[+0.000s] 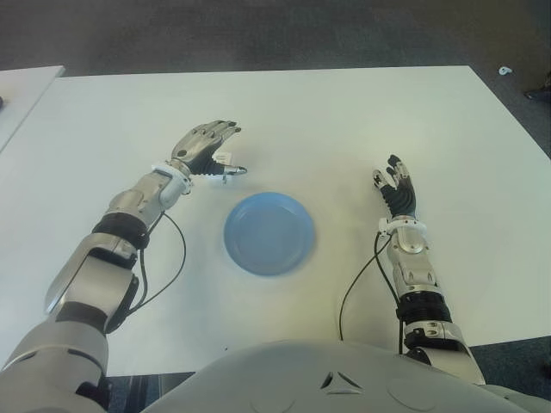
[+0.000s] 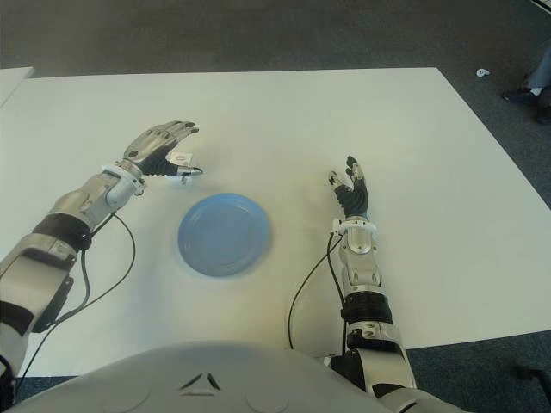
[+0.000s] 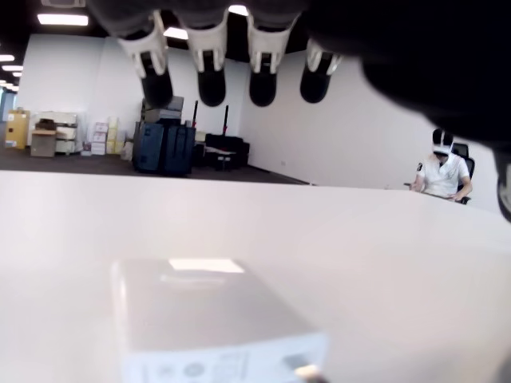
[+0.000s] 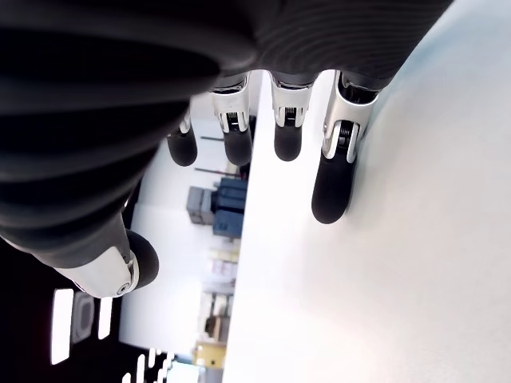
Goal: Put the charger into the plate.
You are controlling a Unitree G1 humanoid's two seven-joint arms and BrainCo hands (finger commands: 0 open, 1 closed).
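A small white charger (image 1: 221,157) lies on the white table (image 1: 344,120), up and to the left of the empty blue plate (image 1: 234,225). My left hand (image 1: 229,151) is arched over the charger, its fingers (image 1: 215,132) stretched above it and the thumb beside it. In the left wrist view the charger (image 3: 211,319) sits on the table with the fingertips (image 3: 211,72) spread well above it, not closed on it. My right hand (image 1: 392,176) shows to the right of the plate, its fingers (image 4: 331,179) straight and holding nothing.
Black cables (image 1: 172,258) run from both wrists across the table near the front edge. A second white table (image 1: 21,86) stands at the far left. In the left wrist view a person (image 3: 441,171) sits far off in the room.
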